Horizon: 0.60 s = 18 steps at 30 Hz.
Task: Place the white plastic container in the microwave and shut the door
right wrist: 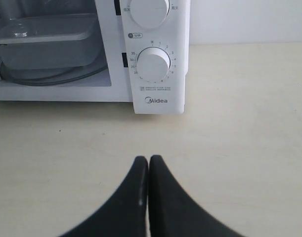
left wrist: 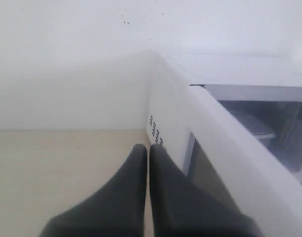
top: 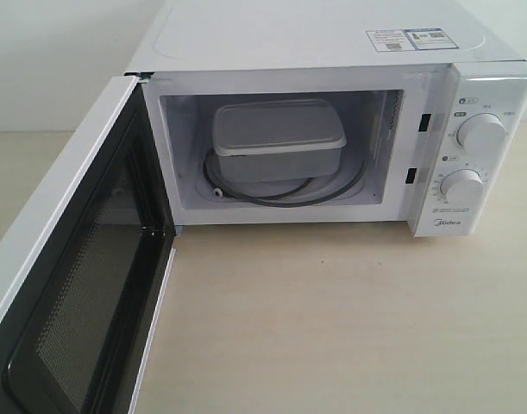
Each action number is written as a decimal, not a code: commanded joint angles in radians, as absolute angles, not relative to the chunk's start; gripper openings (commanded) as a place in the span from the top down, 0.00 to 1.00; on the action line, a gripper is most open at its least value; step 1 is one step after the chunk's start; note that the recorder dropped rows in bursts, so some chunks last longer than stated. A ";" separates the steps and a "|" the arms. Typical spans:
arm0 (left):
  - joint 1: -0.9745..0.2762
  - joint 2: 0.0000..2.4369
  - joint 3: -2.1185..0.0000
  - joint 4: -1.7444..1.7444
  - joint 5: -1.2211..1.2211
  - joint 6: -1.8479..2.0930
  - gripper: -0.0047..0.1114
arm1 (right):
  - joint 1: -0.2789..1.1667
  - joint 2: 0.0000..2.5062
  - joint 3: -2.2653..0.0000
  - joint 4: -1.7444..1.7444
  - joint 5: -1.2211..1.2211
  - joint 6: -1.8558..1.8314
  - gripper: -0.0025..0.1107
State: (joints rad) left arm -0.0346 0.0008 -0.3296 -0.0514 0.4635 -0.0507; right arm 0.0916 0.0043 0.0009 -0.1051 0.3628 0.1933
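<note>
The white plastic container (top: pixel 279 142) is sitting inside the microwave (top: pixel 315 34), toward the back of the cavity. It is resting on a coiled dark cable, which is curving out in front of it. It is a translucent rectangular tub with rounded corners, and its flat rimmed lid (top: pixel 276 123) is lying snapped over the top. The door (top: pixel 73 285) is hanging wide open on its left hinge, showing a glossy black inner frame around a fine dark mesh window (top: pixel 82 310). On the smooth white right panel two round dials (top: pixel 481 132) are standing one above the other, and a printed sticker (top: pixel 407 39) is lying flat on top. The microwave is standing on a pale, matte table (top: pixel 332 328). The left gripper (left wrist: pixel 148 150) is hovering near the hinge side, beside the door's white outer face, its tapered black fingers pressed together on nothing. The right gripper (right wrist: pixel 148 160) is hovering over the table in front of the dial panel, fingers likewise together and empty
</note>
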 commanded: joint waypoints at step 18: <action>-0.032 0.000 -0.537 -0.269 0.891 -0.106 0.93 | 0.089 0.000 0.000 -0.109 0.364 0.197 0.98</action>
